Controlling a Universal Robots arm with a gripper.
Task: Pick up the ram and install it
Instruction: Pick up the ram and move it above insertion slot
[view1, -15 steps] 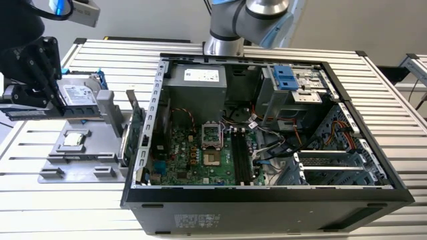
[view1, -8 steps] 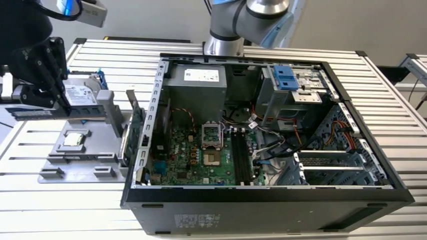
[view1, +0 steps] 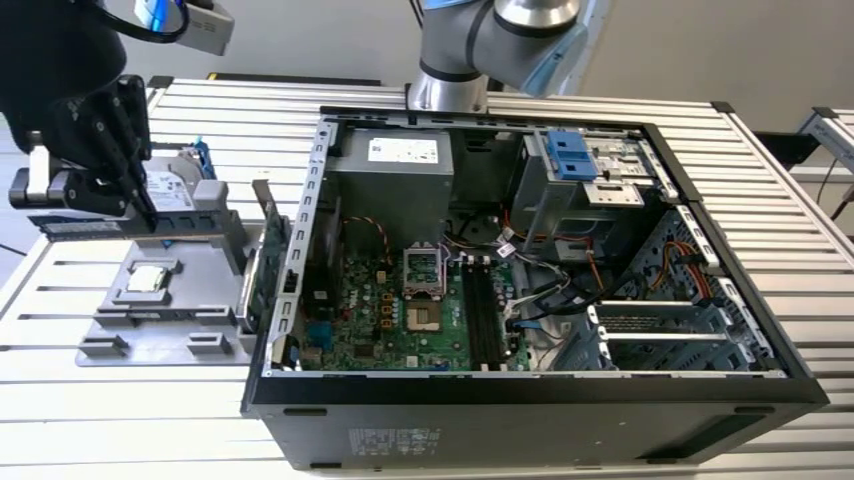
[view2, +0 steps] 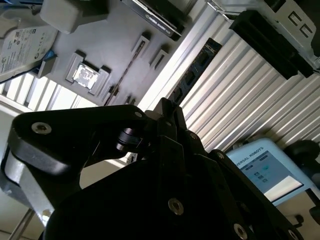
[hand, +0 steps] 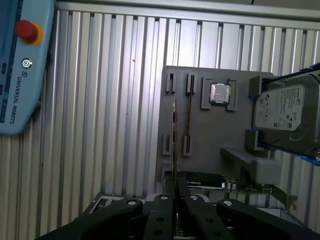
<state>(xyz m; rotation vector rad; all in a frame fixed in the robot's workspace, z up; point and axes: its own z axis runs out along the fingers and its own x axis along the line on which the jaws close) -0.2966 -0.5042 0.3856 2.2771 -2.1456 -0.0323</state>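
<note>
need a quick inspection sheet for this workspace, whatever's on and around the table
surface: slatted aluminium table
job's things: ram held above the grey tray; black slots in the open case look empty
clutter: hard drive, processor on the tray; expansion card upright beside it
grippers: gripper shut on the ram
cables: wire bundles inside the case
surroundings: teach pendant near the table edge

Bench: ribbed aluminium table (view1: 120, 400), slats running across the exterior view. Open computer case (view1: 534, 410) lay on its side directly on the slats, toward the exterior view's right. Grey fixture plate (view1: 174, 310) sat flat on the table just beside the case, on the exterior view's left. Pale blue pendant (hand: 20, 75) overlapped the slats in the first wrist view; contact not confirmed.
</note>
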